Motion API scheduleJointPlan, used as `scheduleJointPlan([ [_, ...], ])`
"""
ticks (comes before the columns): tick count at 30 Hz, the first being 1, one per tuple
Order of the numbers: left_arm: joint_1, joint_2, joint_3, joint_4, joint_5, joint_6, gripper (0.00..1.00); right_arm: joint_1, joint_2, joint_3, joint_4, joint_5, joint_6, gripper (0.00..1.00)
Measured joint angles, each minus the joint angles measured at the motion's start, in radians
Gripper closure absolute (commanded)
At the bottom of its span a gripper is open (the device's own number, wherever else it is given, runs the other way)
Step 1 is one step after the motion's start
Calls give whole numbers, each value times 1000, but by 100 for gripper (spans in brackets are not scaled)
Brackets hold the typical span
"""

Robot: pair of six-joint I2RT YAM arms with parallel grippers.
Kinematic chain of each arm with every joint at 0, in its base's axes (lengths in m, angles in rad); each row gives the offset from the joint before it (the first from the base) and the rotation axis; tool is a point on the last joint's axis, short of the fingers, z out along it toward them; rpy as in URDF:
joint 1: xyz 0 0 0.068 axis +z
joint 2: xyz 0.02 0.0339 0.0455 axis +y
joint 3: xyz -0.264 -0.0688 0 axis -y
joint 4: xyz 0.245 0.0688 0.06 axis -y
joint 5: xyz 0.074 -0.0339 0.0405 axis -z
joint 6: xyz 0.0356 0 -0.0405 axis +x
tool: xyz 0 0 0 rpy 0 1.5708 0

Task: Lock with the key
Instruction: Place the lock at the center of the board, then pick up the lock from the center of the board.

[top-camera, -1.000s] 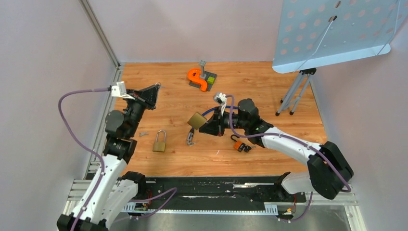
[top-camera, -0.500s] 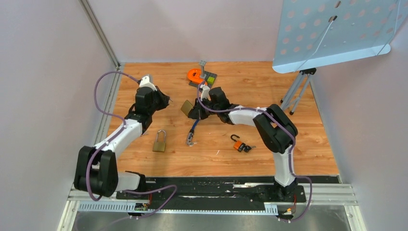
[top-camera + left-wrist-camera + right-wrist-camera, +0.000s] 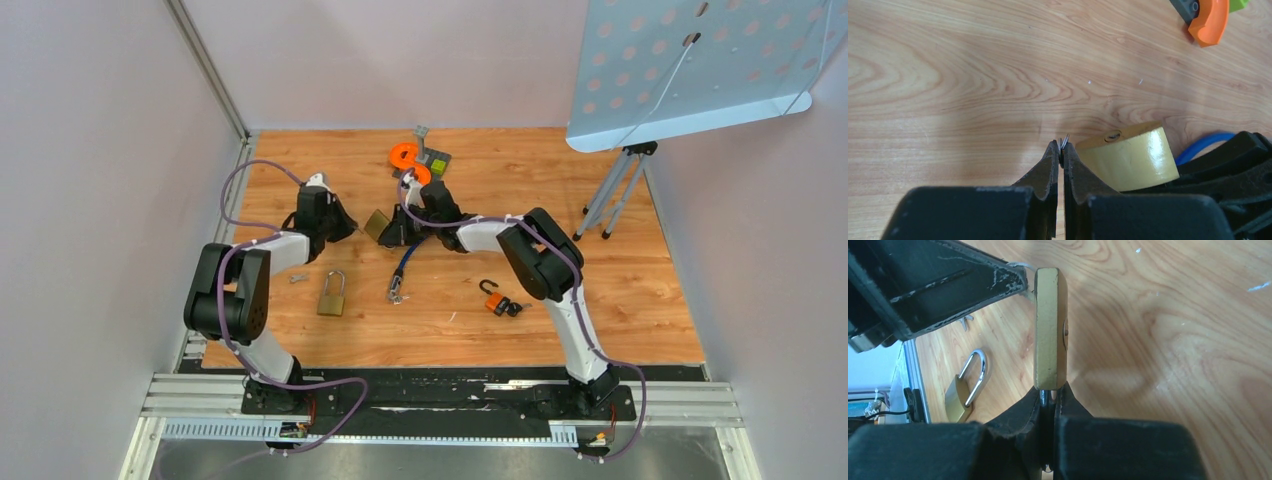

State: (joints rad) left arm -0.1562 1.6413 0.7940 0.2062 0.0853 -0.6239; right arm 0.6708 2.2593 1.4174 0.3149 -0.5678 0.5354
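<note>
Mid-table, left of centre: the left gripper [image 3: 345,228] and right gripper [image 3: 394,233] meet tip to tip over the wooden table [image 3: 620,300].

- Right jaws are clamped narrow on the shackle of a brass padlock [image 3: 1049,330]. Its body stands out past the fingertips, clear of the wood.
- Left jaws are pressed together on a thin key [image 3: 1064,141]; only the metal tip shows.
- From the left wrist, the key tip sits just beside the padlock's keyhole [image 3: 1112,135] face, off the hole itself. Contact: cannot tell.
- A second brass padlock [image 3: 332,295] lies flat, near and left of the grippers, with its shackle pointing far.
- A small loose key [image 3: 297,278] lies just left of it.
- A blue cable [image 3: 402,262] runs toward the near side from under the right gripper.
- An orange padlock [image 3: 497,300] lies well right of it.
</note>
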Motion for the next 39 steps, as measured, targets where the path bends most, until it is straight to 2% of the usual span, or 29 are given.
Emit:
scheduleJointPlan([
  [5, 0, 19, 2, 3, 0, 0, 84, 0, 60, 49, -3, -18, 5, 79],
  [14, 5, 70, 15, -24, -4, -28, 40, 2, 106, 158, -39, -2, 18, 37],
  [18, 8, 46, 23, -61, -37, -22, 33, 9, 96, 169, -50, 64, 14, 27],
  [27, 8, -157, 25, -149, -96, 2, 27, 8, -25, 138, -231, 312, -93, 17],
  [33, 7, -262, 24, -185, -66, 40, 23, 6, -137, 115, -348, 459, -143, 19],
  [39, -69, -351, 3, -195, -27, 82, 23, 6, -315, -42, -456, 623, -113, 21],
])
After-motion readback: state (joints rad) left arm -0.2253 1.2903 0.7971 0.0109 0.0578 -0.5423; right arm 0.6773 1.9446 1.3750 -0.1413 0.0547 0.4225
